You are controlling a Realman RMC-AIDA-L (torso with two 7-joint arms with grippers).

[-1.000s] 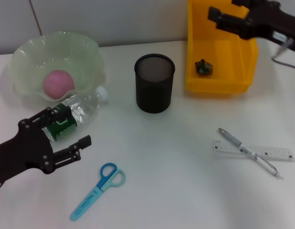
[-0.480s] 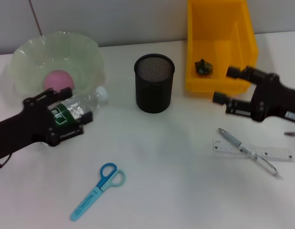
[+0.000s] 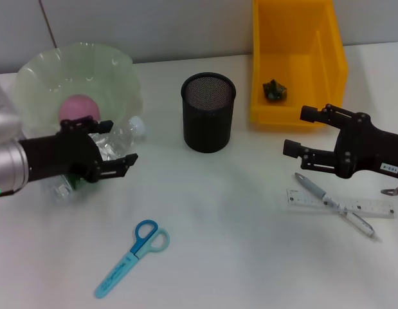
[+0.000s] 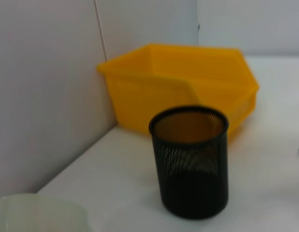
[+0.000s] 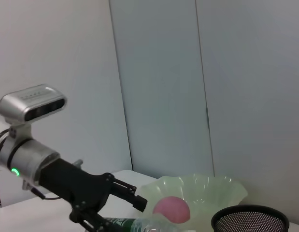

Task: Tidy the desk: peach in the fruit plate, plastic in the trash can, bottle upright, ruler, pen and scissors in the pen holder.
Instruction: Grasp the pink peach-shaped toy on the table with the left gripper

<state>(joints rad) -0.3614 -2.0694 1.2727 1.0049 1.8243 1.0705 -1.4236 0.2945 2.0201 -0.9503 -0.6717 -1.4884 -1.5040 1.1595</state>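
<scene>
1. Since half a second ago the left gripper [image 3: 108, 143] has turned at the bottle [image 3: 115, 138], its arm now reaching in level from the left edge, while the right gripper [image 3: 300, 131] has come down, with less bare table showing between it and the pen.
2. Near the far left corner the fruit plate [image 3: 115, 71] holds the peach [image 3: 73, 107]. The bottle lies on its side just in front of the plate, white cap toward the pen holder.
3. Left gripper fingers [image 3: 118, 164] are spread apart on either side of the bottle's body, not clamped on it.
4. Toward the near edge, left of middle, the blue scissors [image 3: 131, 257] lie flat.
5. At the middle of the table stands the black mesh pen holder [image 3: 208, 112], upright.
6. Against the far edge, right of middle, the yellow trash can [image 3: 295, 61] holds the crumpled plastic [image 3: 274, 90].
7. Right gripper hovers in front of the trash can, released, jaws parted and holding nothing.
8. Near the right edge the pen [image 3: 334, 205] lies crossed over the ruler [image 3: 372, 207], close below that gripper.
</scene>
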